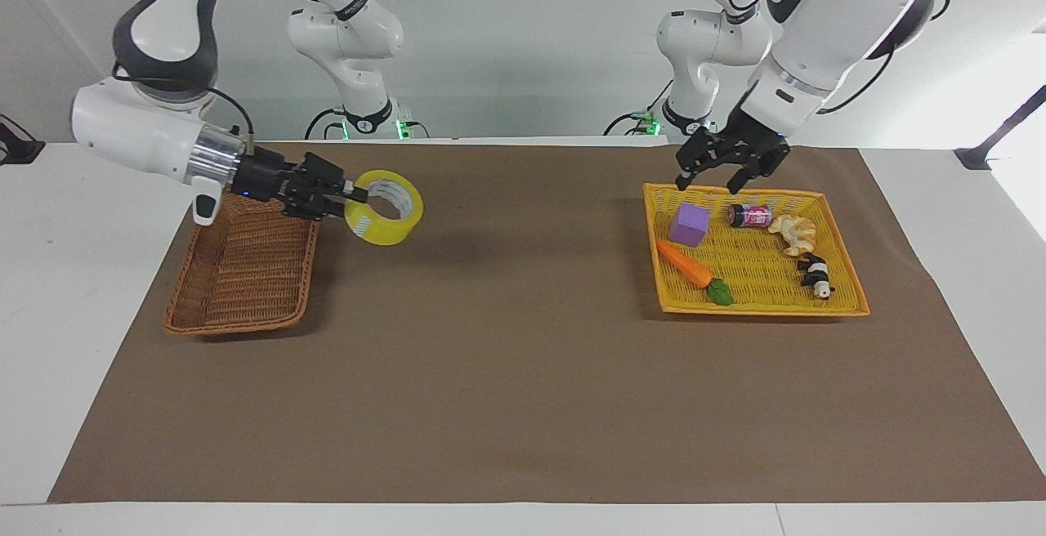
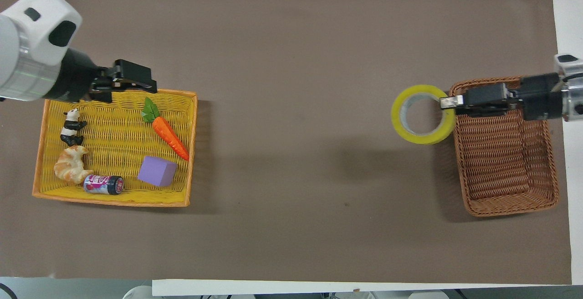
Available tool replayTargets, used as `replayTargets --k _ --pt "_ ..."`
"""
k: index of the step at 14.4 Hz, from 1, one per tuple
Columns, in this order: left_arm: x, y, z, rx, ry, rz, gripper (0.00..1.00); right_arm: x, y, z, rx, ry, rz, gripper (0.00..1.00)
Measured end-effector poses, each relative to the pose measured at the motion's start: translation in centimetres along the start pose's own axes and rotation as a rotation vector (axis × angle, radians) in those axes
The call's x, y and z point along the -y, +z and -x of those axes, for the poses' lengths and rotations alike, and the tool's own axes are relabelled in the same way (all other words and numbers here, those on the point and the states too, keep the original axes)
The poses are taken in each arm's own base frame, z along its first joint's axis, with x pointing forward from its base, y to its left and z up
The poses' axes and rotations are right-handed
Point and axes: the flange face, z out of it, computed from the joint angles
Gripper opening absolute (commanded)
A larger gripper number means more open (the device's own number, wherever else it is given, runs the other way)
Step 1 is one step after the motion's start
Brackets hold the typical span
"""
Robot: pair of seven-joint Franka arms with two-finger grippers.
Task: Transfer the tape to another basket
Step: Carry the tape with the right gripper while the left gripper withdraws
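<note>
The yellow tape roll (image 1: 381,230) hangs in the air from my right gripper (image 1: 353,193), which is shut on the roll's rim. In the overhead view the tape (image 2: 421,139) is just beside the brown wicker basket (image 2: 501,162), on the side facing the table's middle, and my right gripper (image 2: 448,102) reaches out over the basket's corner. The brown basket (image 1: 245,274) holds nothing. My left gripper (image 1: 719,172) is open, holds nothing and is raised over the yellow-orange tray basket (image 1: 760,274). It also shows in the overhead view (image 2: 136,78).
The yellow-orange tray (image 2: 114,130) at the left arm's end holds a purple cube (image 2: 157,171), a toy carrot (image 2: 171,134), a small can (image 2: 104,184), a croissant (image 2: 70,164) and a panda figure (image 2: 72,128). A brown mat (image 1: 507,356) covers the table.
</note>
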Motion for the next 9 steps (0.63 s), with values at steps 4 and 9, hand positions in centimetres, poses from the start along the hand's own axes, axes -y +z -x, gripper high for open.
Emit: replayTargets --k 4,9 --pt "11.1 -2.0 -1.2 0.018 0.022 -0.065 1.0 -8.7 -6.9 2.8 0.007 -0.042 0.08 0.0" --pt "16.0 -2.7 -1.1 0.013 -0.05 -0.099 1.0 -16.5 -9.3 3.9 0.018 -0.044 0.082 0.0"
